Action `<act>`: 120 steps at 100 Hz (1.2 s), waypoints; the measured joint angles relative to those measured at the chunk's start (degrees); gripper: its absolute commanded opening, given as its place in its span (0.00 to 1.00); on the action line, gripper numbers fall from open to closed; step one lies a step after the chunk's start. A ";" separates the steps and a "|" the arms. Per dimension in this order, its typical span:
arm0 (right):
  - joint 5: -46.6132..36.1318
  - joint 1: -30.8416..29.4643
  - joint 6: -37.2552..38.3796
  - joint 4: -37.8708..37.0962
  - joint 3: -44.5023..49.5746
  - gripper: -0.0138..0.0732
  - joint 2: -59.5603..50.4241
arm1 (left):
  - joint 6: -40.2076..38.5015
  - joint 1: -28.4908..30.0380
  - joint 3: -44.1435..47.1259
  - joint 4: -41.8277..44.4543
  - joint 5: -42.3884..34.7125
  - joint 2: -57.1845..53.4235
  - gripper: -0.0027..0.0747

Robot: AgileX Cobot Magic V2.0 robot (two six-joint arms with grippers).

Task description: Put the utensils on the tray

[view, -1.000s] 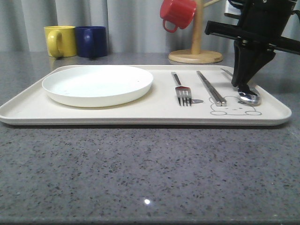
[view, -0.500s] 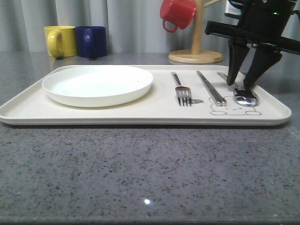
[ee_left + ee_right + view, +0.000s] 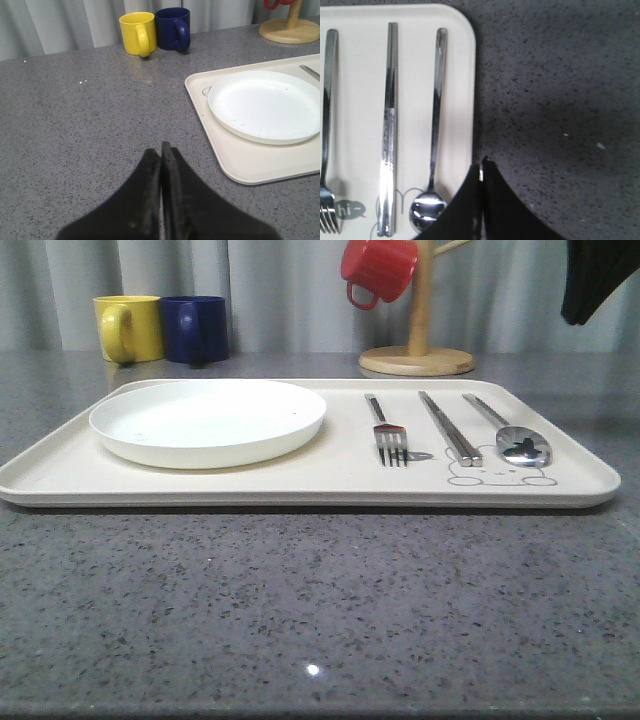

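Silver spoon (image 3: pixel 434 125) flat at tray (image 3: pixel 300 480) right edge, beside chopsticks (image 3: pixel 389 125) and fork (image 3: pixel 327 125), handles toward far counter edge | right gripper (image 3: pixel 481 167) pinched together just off that rim, nearest | left gripper (image 3: pixel 161 150) also closed, left of plate (image 3: pixel 265 105) | looks done tbh

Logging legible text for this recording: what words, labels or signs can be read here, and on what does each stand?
"hi~": in a small grey speech bubble printed on the large cream rectangular tray, beside the slim silver fork's tines, read in the right wrist view.
The grey outline drawing on the tray, near the metal spoon's bowl: no readable lettering.
No other text is legible.
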 measured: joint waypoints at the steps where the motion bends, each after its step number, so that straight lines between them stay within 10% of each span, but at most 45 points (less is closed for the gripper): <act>1: 0.00 0.00 0.00 0.00 0.14 0.09 -0.54 | 0.00 0.00 0.00 0.00 0.00 0.00 0.01; 66: -15.00 -13.99 -0.03 -2.07 34.03 0.09 -30.59 | 0.00 0.00 0.00 0.00 0.00 0.00 0.01; 120: -46.62 -14.40 -1.47 -10.50 63.45 0.09 -66.59 | 0.00 0.00 0.00 0.00 0.00 0.00 0.01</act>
